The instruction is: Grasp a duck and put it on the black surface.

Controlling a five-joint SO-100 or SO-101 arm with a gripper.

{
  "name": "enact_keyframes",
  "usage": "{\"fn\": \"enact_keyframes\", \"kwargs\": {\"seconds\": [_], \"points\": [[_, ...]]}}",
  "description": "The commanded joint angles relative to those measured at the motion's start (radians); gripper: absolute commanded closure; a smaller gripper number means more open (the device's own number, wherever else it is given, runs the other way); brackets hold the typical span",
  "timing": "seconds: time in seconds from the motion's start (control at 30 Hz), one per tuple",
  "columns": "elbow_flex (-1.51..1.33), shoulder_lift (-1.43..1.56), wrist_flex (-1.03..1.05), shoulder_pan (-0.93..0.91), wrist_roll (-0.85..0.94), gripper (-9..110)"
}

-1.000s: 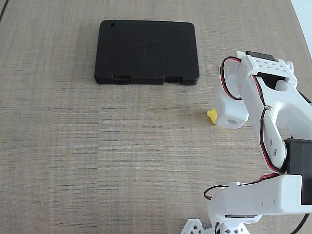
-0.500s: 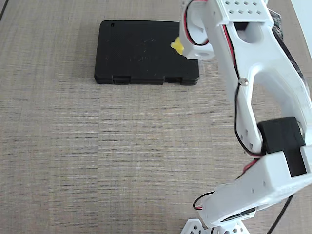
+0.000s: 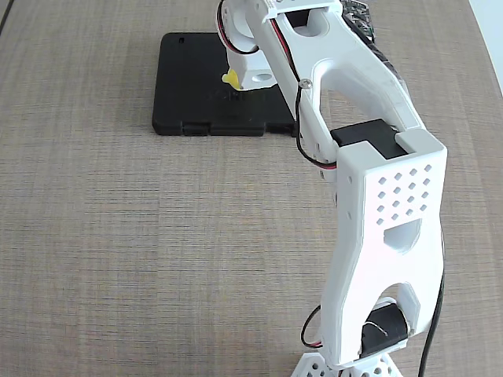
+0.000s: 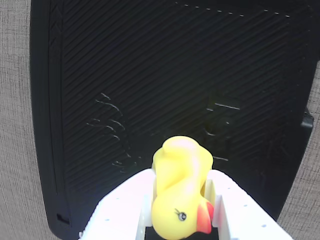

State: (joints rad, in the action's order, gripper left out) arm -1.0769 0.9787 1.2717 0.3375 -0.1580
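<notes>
The yellow duck (image 4: 180, 192) with its orange-red beak is held between my white fingers (image 4: 132, 200), lying tilted with its head toward the camera. My gripper (image 4: 180, 200) is shut on it, right over the black surface (image 4: 150, 85), which fills the wrist view. In the fixed view only a small yellow bit of the duck (image 3: 230, 78) shows beside the gripper (image 3: 244, 78), over the middle of the black slab (image 3: 189, 86). I cannot tell whether the duck touches the slab.
The slab lies on a wood-grain table (image 3: 118, 236). The white arm (image 3: 377, 196) reaches from its base at the bottom right across the slab's right part, hiding it. The slab's notched tabs (image 3: 196, 128) face the arm's side.
</notes>
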Motion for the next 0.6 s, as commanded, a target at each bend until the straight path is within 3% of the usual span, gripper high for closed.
{"fn": "enact_keyframes", "kwargs": {"seconds": [0.0,0.27,0.57], "points": [[0.074,-0.005,0.005,0.005,-0.008,95],[0.081,-0.011,0.005,0.011,-0.008,93],[0.066,0.012,0.012,-0.005,-0.040,70]]}}
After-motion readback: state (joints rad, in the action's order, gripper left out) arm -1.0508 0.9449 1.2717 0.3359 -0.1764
